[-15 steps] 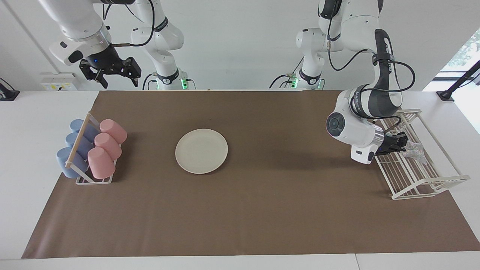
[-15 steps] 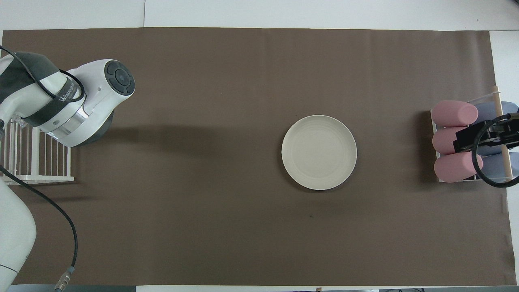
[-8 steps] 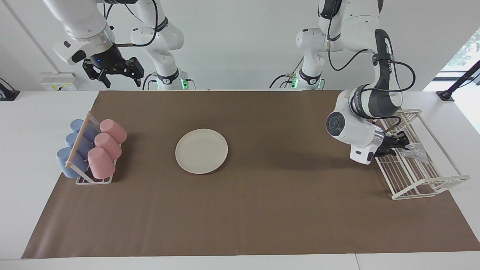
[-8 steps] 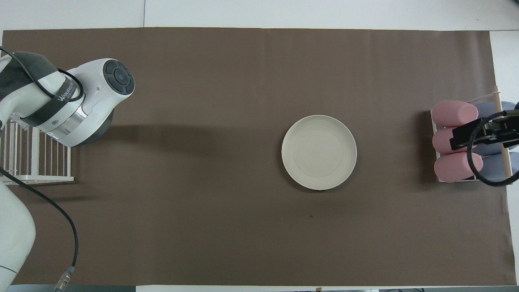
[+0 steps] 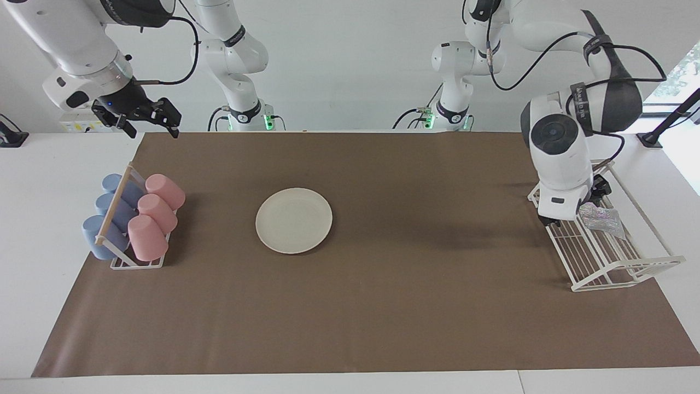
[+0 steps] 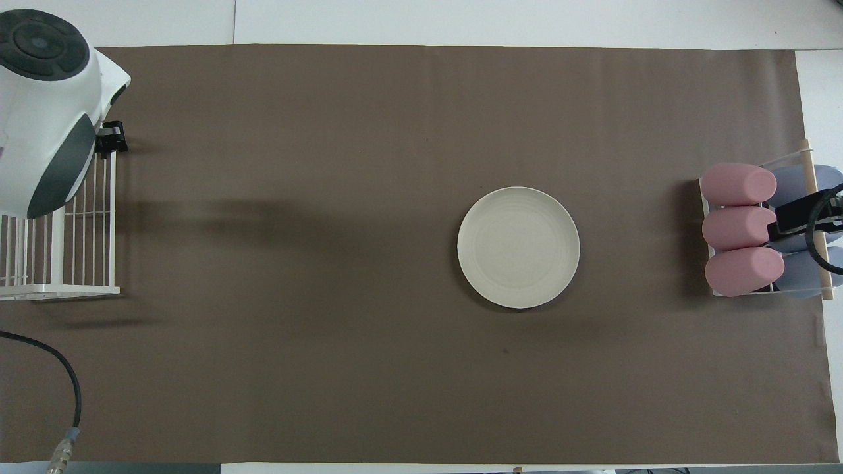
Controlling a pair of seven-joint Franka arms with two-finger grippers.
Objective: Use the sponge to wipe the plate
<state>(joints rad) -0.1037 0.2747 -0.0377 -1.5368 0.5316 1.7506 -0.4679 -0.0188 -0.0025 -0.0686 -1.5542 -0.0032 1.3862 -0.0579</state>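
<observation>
Brown paper covers the white table. On it, mid-table, lies the round cream-white plate. Well apart from the plate, at the left arm's end, the silvery mesh sponge rests in the white wire rack. The left gripper is at the sponge; I cannot tell its grip. The right gripper, fingers spread, hovers near the rack of pink and blue cups.

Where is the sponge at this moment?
In the facing view, the sponge lies on the white wire rack at the left arm's end of the table, right beside the left gripper.
</observation>
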